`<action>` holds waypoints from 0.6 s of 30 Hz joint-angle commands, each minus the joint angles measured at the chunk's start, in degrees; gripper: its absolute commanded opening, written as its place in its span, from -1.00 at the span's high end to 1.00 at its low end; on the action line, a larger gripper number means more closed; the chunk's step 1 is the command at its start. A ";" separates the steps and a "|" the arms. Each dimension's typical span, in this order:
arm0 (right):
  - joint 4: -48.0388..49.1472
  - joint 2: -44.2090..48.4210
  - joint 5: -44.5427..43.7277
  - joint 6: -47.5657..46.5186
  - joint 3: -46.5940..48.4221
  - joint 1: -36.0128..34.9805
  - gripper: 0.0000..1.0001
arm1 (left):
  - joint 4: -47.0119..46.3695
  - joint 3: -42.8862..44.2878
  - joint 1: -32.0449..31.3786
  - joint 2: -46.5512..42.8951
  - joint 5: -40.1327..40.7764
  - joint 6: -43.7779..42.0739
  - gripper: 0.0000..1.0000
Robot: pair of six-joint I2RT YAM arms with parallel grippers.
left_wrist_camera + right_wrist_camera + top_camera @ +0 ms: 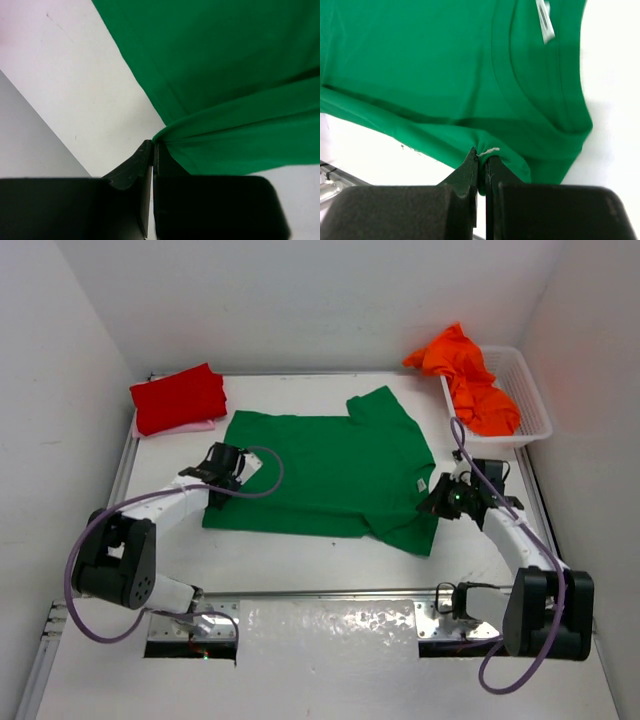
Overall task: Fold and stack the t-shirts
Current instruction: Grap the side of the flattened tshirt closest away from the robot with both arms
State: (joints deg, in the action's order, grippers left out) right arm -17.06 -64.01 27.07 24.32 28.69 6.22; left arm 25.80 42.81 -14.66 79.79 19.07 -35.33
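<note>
Green t-shirt [330, 465] edges pinched — left claw [152, 144], right claw [481, 158], table [300, 562] beyond

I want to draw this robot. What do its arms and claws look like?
The left arm and right arm are white tubes with chunky black joints. A purple cable loops along each one. The left claw and right claw are black with two flat fingers.

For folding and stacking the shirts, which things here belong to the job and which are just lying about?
Job: green t-shirt, pinched by left tool and right tool; red t-shirt, folded, atop pink t-shirt; orange t-shirt.
Lying about: white basket, table.
</note>
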 commanded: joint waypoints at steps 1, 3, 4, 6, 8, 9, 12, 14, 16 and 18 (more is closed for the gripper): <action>5.37 -3.21 -0.97 -3.13 4.44 -0.68 1.00 | -5.15 2.98 1.03 1.33 2.29 3.51 1.00; 6.60 -4.71 -1.05 -3.05 5.32 -1.20 1.00 | -5.58 3.34 1.21 2.74 3.07 3.69 1.00; 7.04 -6.29 -1.32 -3.13 6.20 -1.47 1.00 | -6.98 3.25 1.38 3.35 3.69 3.78 1.00; 6.87 -7.88 -1.58 -4.01 7.25 -2.17 1.00 | -8.74 3.16 1.73 3.97 5.61 3.43 1.00; 6.25 -10.16 -2.37 -4.54 9.18 -2.53 1.00 | -9.19 3.60 2.26 4.93 6.15 2.99 1.00; 6.16 -10.95 -2.46 -4.98 9.80 -2.79 1.00 | -9.54 3.60 2.35 5.20 6.68 2.73 1.00; 5.20 -14.11 -3.34 -6.20 12.44 -3.31 1.00 | -10.94 3.42 2.35 6.52 7.91 1.94 1.00; 3.54 -16.57 -3.86 -7.61 14.54 -4.02 1.00 | -11.47 3.51 2.35 7.48 8.09 1.76 1.00; 2.21 -18.07 -4.13 -8.75 16.04 -4.46 1.00 | -11.65 3.69 2.35 8.19 7.83 1.76 1.00; 0.28 -19.83 -4.92 -9.81 17.98 -4.72 1.00 | -11.74 4.12 2.35 8.71 7.65 1.84 0.90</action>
State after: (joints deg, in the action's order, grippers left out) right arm -15.14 -82.35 24.05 18.11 42.89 2.02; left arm 16.88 44.69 -13.15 88.12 24.77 -33.12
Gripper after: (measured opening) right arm 0.003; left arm 0.039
